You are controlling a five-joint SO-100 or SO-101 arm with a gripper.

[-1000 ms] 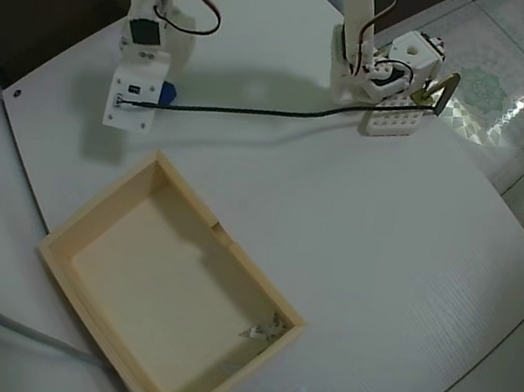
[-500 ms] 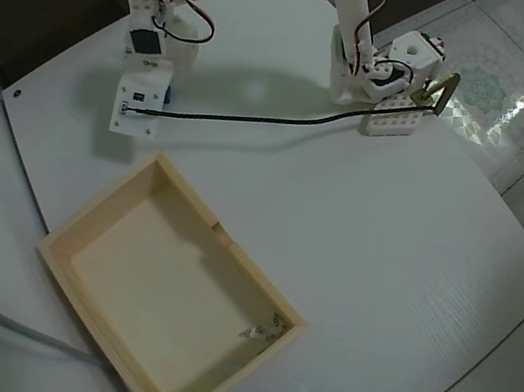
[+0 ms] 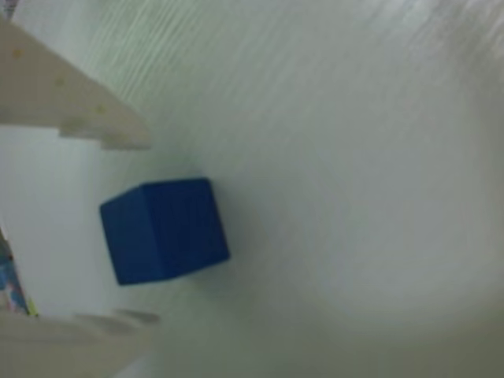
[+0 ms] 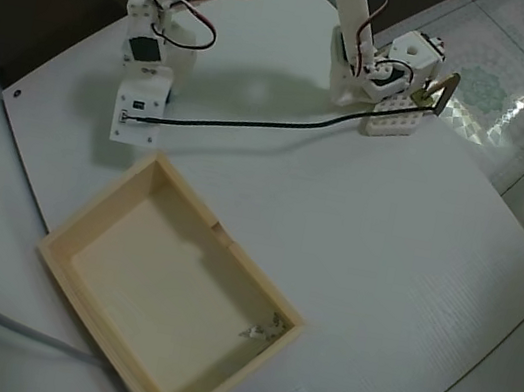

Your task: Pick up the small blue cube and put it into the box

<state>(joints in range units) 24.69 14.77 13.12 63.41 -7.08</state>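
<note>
In the wrist view the fingers [image 3: 146, 232] stand spread, grasping nothing, either side of the small blue cube [image 3: 164, 229] resting on the bench [image 3: 354, 157]. Closing off-centre could twist it away, short of the box [image 4: 169, 291].

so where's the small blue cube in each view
Wrist view: the small blue cube sits left of centre on the white table, between the gripper fingers.
Overhead view: not visible, hidden beneath the gripper head at upper left.
Shared landmark: the white table.
</note>
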